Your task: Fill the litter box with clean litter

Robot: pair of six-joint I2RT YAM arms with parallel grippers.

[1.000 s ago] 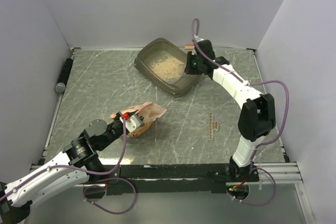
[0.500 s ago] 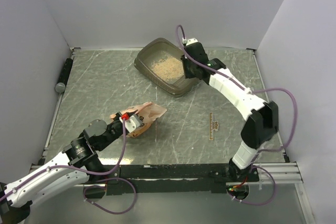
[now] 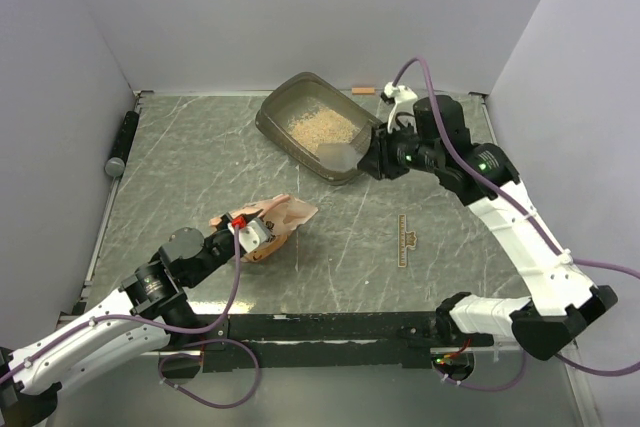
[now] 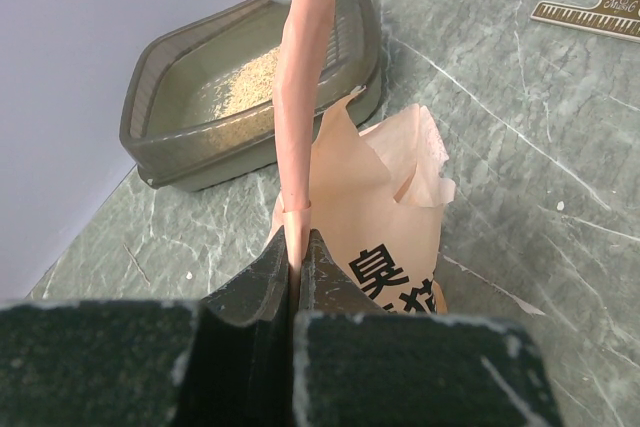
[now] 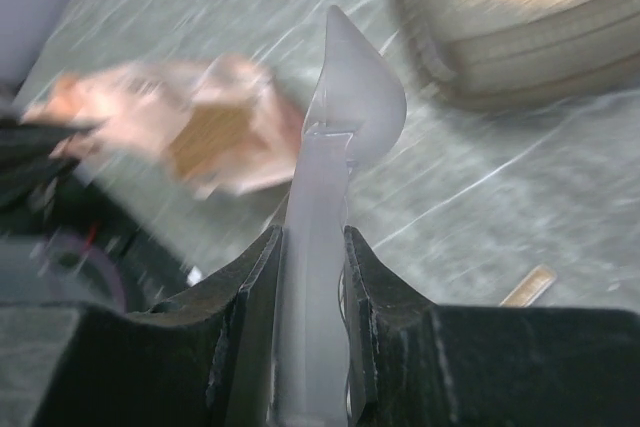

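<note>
The grey-brown litter box (image 3: 290,97) stands at the back middle with pale tan clean litter (image 3: 318,125) on its floor; it also shows in the left wrist view (image 4: 170,152) and, blurred, in the right wrist view (image 5: 520,22). The salmon-pink bag (image 3: 285,215) stands open on the table. My left gripper (image 3: 250,232) is shut on the bag's upper edge (image 4: 303,97). My right gripper (image 3: 378,160) is shut on the handle of a pale translucent scoop (image 5: 340,117), whose bowl (image 3: 345,154) hangs over the box's near right corner, above the table.
A wooden ruler (image 3: 405,240) lies right of the bag and shows in both wrist views (image 4: 590,15) (image 5: 528,287). A black cylinder (image 3: 122,142) lies by the left wall. A small wooden piece (image 3: 363,90) lies behind the box.
My right arm has swung from over the litter box out to the right and nearer, carrying the scoop to the box's near corner. The left arm and bag have not moved.
</note>
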